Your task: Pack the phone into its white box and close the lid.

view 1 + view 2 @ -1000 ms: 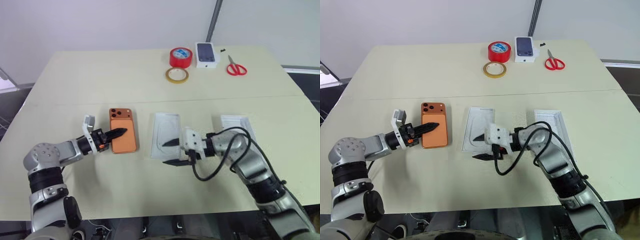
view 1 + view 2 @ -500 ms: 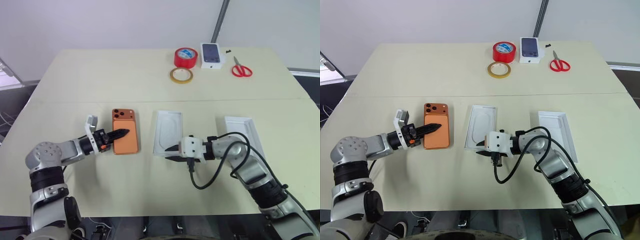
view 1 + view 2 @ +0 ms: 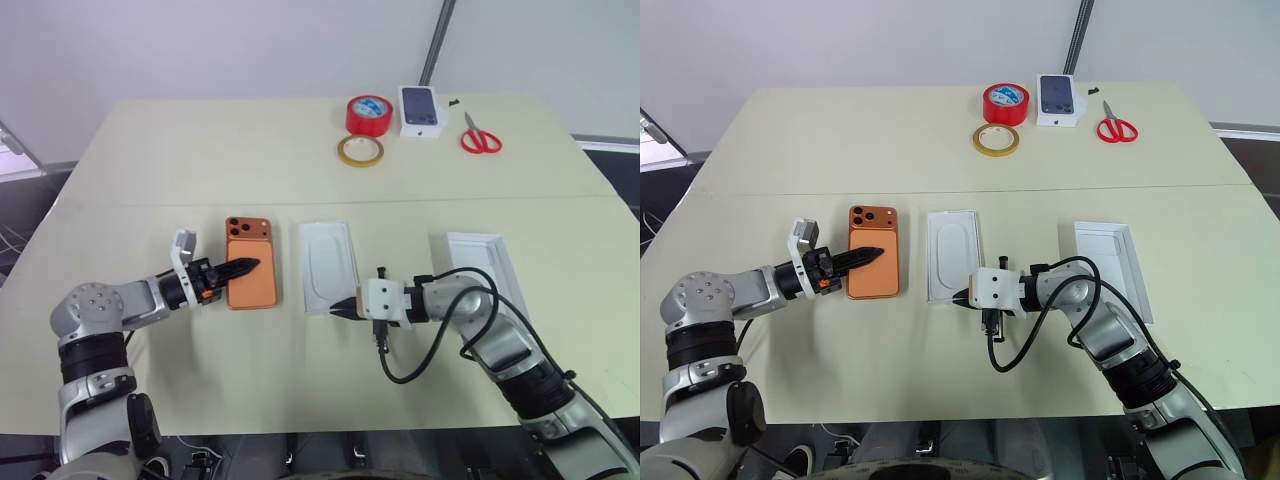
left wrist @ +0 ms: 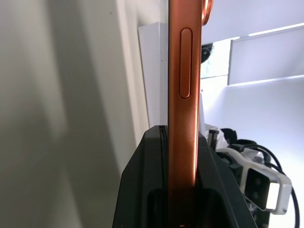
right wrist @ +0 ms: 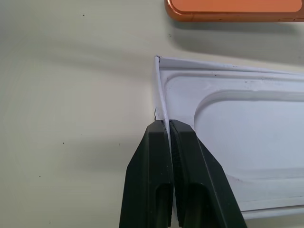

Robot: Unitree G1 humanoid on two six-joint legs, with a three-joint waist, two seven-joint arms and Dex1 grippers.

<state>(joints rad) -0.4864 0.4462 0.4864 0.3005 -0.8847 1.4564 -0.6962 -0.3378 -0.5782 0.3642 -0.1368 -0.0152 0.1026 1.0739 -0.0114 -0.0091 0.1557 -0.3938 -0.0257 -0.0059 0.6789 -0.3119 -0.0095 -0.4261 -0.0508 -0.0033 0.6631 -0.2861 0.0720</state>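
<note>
The orange phone (image 3: 250, 270) is held back up just above the table, camera bump at its far end. My left gripper (image 3: 247, 266) is shut on its left long edge; the left wrist view has the phone's edge (image 4: 183, 71) running up between the black fingers (image 4: 142, 190). Just right of the phone lies the white box (image 3: 328, 262), a shallow thin-rimmed tray with a white phone-shaped recess inside. My right gripper (image 3: 341, 307) is shut on the box's near rim (image 5: 159, 90) close to a corner. The lid (image 3: 487, 268), a deeper all-white shell, rests open side up farther right.
At the table's far edge stand a red tape roll (image 3: 368, 113), a flat yellowish tape ring (image 3: 359, 150), a small white box printed with a dark phone (image 3: 421, 110) and red-handled scissors (image 3: 478, 136). A black cable loops from my right wrist over the table (image 3: 150, 150).
My right gripper went from open to shut on the box's near rim, and the box turned straighter and slid slightly toward the phone. The left gripper and the phone stayed put.
</note>
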